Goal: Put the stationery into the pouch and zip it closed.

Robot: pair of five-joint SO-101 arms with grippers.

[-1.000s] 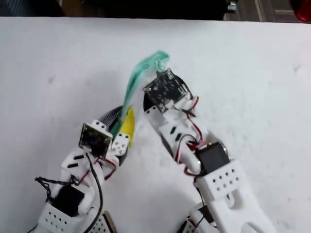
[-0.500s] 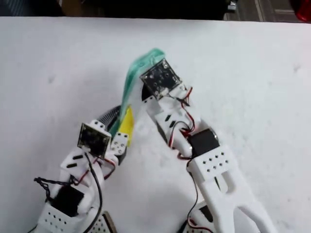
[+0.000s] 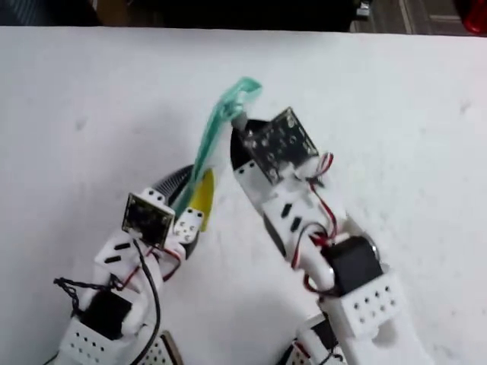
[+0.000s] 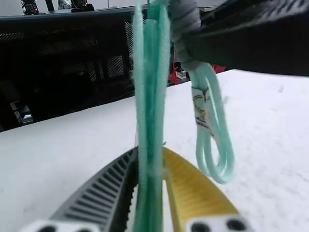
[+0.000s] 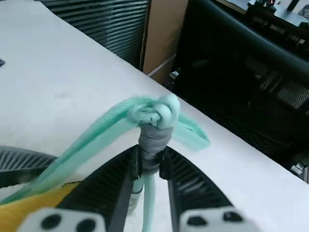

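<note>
Pouch (image 4: 150, 96) in left tool (image 4: 150, 155); right tool (image 5: 150, 153) pinches its grey-wrapped pull (image 5: 152, 137).

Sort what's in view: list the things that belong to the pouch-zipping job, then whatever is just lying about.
Part of the job:
- pouch, held up off the table
- grey zip pull with knotted teal cord
- left gripper, clamped on the pouch
- right gripper, clamped on the zip pull

Just there:
- table
- black mesh panel
- brown board
</note>
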